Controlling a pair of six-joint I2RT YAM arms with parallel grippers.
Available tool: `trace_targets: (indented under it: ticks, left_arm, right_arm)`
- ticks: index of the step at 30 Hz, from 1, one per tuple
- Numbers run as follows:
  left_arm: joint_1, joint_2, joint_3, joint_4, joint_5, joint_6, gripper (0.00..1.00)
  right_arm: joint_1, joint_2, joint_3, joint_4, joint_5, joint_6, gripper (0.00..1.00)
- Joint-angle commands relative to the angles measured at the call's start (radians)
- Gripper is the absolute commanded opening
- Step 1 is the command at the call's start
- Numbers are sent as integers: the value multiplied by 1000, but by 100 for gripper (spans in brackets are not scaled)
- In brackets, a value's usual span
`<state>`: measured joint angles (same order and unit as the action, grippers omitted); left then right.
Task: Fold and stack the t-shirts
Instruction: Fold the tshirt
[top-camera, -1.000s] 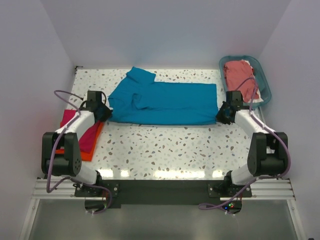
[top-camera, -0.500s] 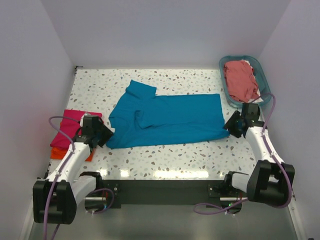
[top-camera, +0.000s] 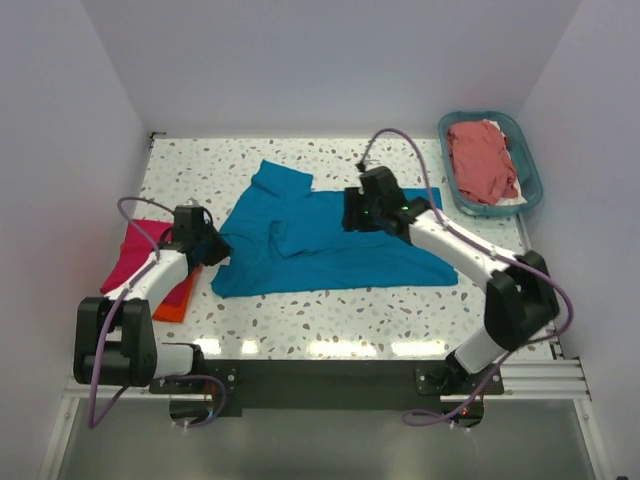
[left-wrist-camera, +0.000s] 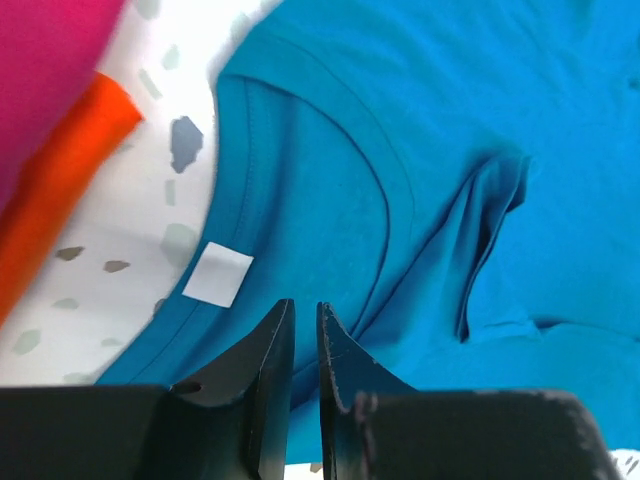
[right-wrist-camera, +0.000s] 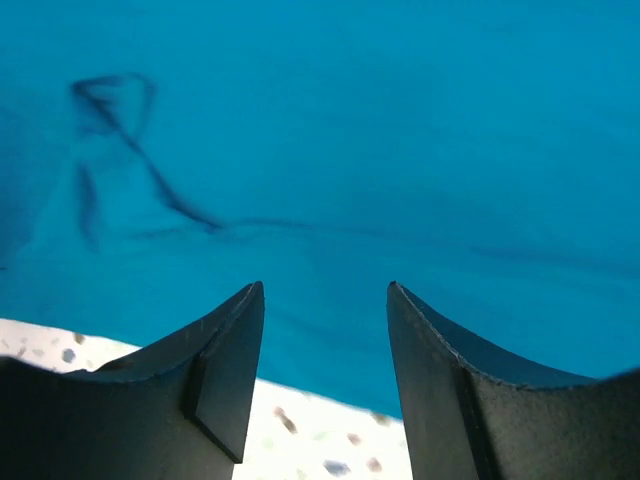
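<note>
The teal t-shirt lies spread across the middle of the table, its collar to the left. My left gripper hangs over that collar next to a white tag. Its jaws stand a thin slit apart, and whether cloth is pinched does not show. My right gripper hovers over the shirt's middle, open, with nothing between its fingers. A folded pink t-shirt rests on an orange one at the left edge. The salmon-red t-shirt sits in the basket.
A teal plastic basket stands at the back right corner. Grey walls close the table on three sides. Speckled tabletop shows in front of the teal shirt and behind it.
Both grippers let go of the teal shirt's ends after dragging it nearer. The right arm swung left over the shirt's middle and opened partway. The left moved to the collar and parted its jaws slightly.
</note>
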<state>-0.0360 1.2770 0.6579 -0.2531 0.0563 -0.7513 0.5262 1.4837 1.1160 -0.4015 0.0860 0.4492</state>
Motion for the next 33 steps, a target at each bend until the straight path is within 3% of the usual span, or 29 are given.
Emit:
trace_targets:
  ticks: [1, 6, 14, 20, 29, 32, 33]
  left_arm:
    - [-24, 63, 37, 98, 83, 69, 19]
    - [-76, 108, 17, 136, 89, 73, 20]
    - [-148, 143, -24, 198, 111, 59, 27]
    - [-166, 147, -32, 201, 126, 64, 26]
    - [-191, 125, -66, 213, 148, 61, 21]
    - [-193, 122, -83, 221, 155, 60, 18]
    - [-194, 117, -86, 225, 160, 56, 17]
  right_arm:
    - [136, 188, 178, 96, 44, -78, 56]
    - [230, 516, 490, 82, 34, -101, 56]
    - [310, 771, 798, 40, 80, -70, 61]
    - [316, 858, 899, -9, 136, -47, 63]
    - [322, 921, 956, -25, 106, -23, 60]
    - [325, 934, 956, -30, 100, -12, 56]
    - [325, 932, 952, -23, 104, -10, 50]
